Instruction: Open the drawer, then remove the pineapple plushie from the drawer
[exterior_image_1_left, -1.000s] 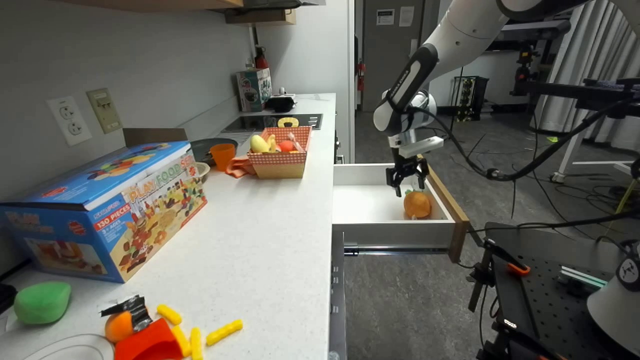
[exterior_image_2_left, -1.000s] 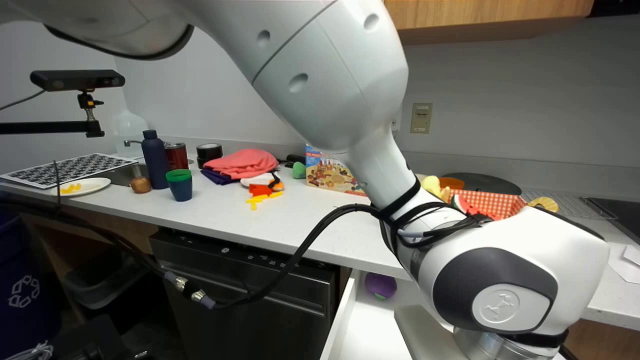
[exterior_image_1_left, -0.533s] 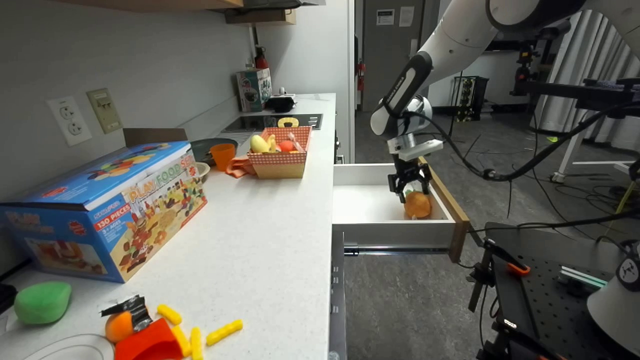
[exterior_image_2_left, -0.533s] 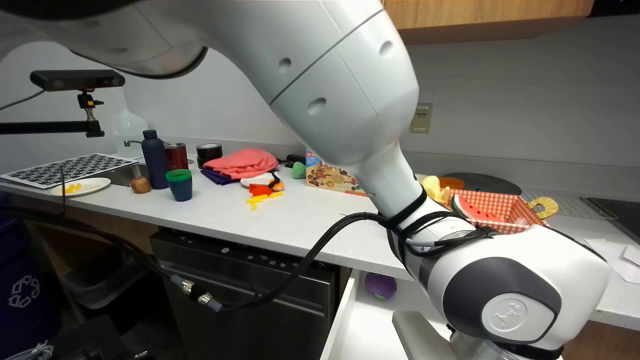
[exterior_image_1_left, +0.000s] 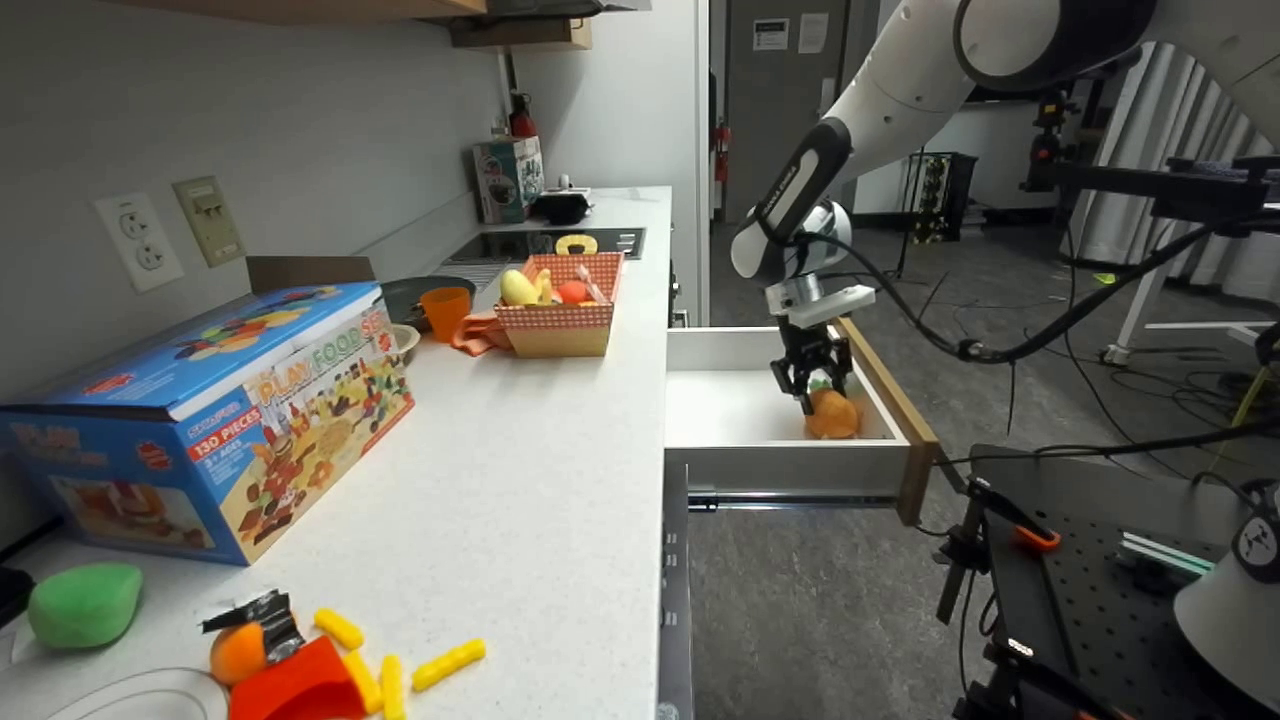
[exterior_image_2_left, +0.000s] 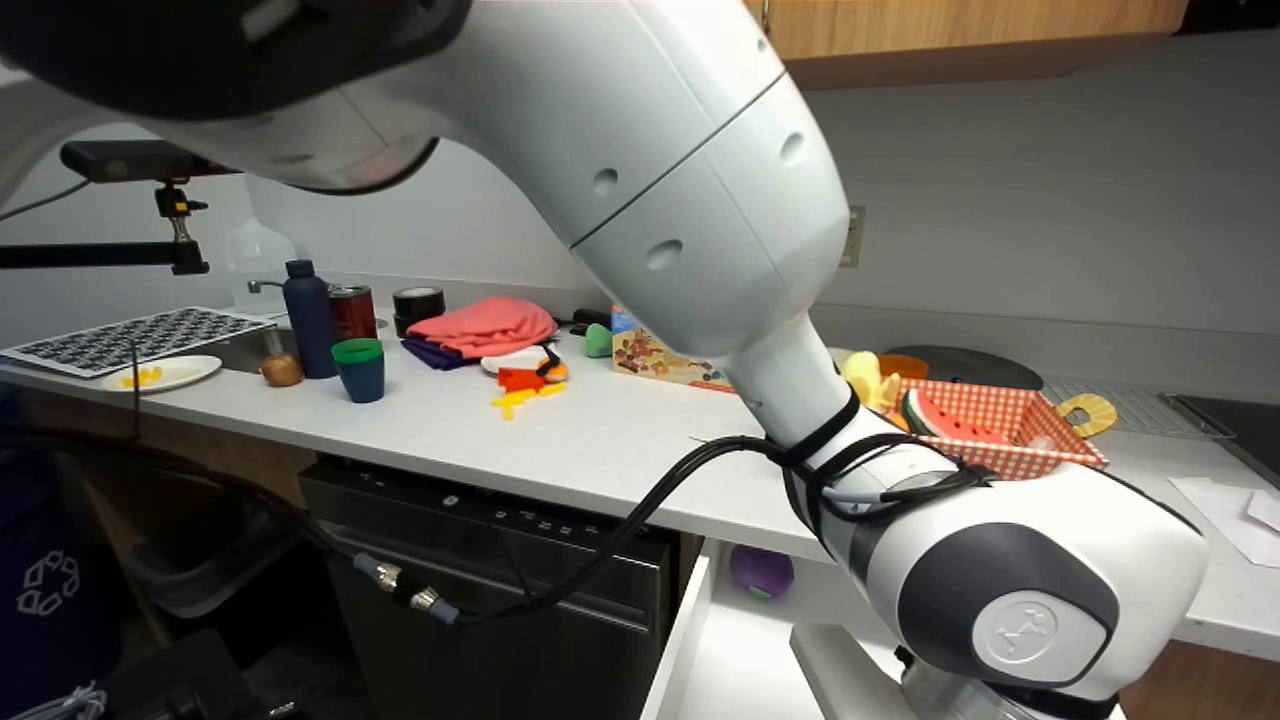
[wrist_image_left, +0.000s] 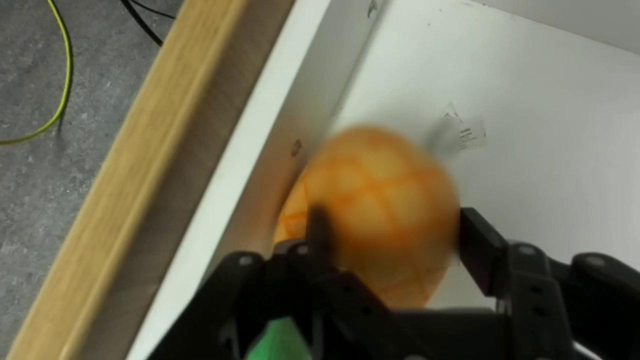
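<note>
The drawer stands open, white inside with a wood-coloured front; it also shows in an exterior view and in the wrist view. The orange-yellow pineapple plushie sits low in the drawer by the front panel, its green top partly hidden by the fingers. In the wrist view the plushie is blurred and bulges between the fingers. My gripper points down into the drawer. Its fingers are partly closed and appear pressed on both sides of the plushie. In an exterior view the plushie and fingers are hidden.
A purple toy lies in the drawer near the counter side. The counter edge rises beside the drawer. A checked basket of toy food and a play food box stand on the counter. A cable hangs from the arm.
My gripper has moved down onto the plushie, and its fingers have come closer together around it. The plushie has shifted slightly and looks squeezed. The drawer has not moved.
</note>
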